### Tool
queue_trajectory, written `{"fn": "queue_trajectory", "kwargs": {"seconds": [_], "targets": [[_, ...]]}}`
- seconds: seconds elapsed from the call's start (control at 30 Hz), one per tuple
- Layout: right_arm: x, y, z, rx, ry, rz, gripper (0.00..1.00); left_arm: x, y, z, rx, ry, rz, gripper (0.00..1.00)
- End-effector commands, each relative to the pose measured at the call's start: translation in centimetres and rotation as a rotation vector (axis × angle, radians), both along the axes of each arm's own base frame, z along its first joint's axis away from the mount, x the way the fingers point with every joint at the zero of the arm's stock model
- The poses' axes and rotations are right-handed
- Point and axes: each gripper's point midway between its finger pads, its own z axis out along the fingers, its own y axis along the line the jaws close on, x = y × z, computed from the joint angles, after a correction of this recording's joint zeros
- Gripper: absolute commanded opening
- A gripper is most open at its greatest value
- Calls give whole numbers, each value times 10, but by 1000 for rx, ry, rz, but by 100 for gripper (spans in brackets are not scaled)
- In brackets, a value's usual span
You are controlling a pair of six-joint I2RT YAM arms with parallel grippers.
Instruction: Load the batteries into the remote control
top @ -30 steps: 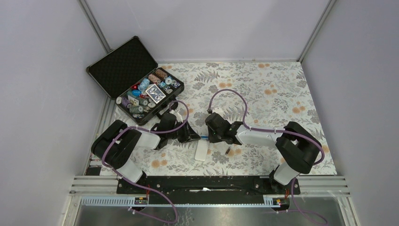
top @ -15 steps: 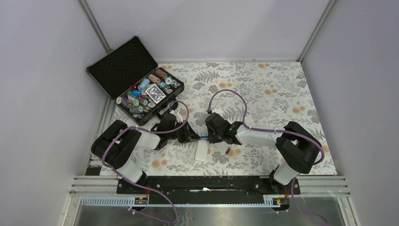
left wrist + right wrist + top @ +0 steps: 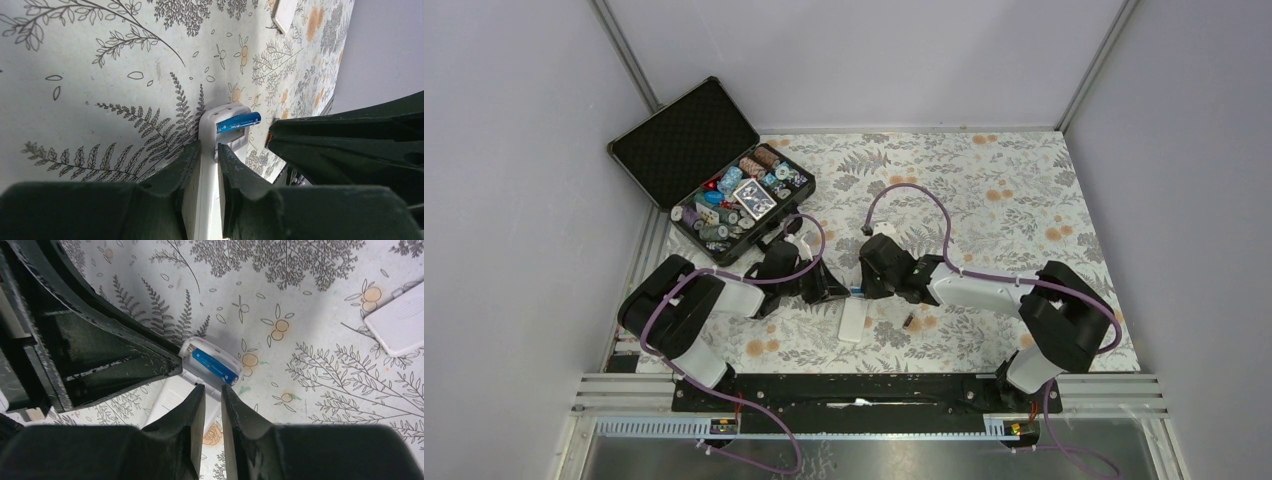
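The white remote control (image 3: 212,116) is held on edge in my left gripper (image 3: 207,145), which is shut on its body. The battery bay at its free end is open, and the blue battery (image 3: 239,121) lies in it. In the right wrist view the blue battery (image 3: 214,366) fills one slot of the remote control (image 3: 172,397). My right gripper (image 3: 212,387) is nearly shut and empty, with its tips at the bay's edge beside the battery. In the top view both grippers, left (image 3: 840,291) and right (image 3: 865,291), meet at the remote. The dark reddish battery (image 3: 907,322) lies on the mat to the right.
A white battery cover (image 3: 852,320) lies on the floral mat just in front of the grippers, and also shows in the right wrist view (image 3: 400,322). An open black case (image 3: 739,200) of poker chips and cards stands at the back left, lid (image 3: 686,142) raised.
My right arm has shifted slightly and its gripper has risen a little at the remote's open bay. The left gripper and the remote have not moved.
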Motion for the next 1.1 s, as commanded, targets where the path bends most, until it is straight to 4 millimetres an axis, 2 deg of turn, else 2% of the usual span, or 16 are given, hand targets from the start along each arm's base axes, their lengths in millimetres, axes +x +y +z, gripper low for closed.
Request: {"fn": "queue_trajectory", "kwargs": {"seconds": [0.0, 0.2, 0.57, 1.07], "targets": [[19, 5, 15, -6, -57, -23, 25, 3, -3, 11, -42, -42, -8, 21], [25, 1, 12, -40, -67, -33, 25, 3, -2, 10, -41, -36, -8, 18], [22, -5, 1, -65, -47, -41, 24, 2, -2, 9, -40, -33, -7, 16], [22, -2, -4, -65, -29, -40, 23, 2, -1, 10, -41, -33, -4, 14]]}}
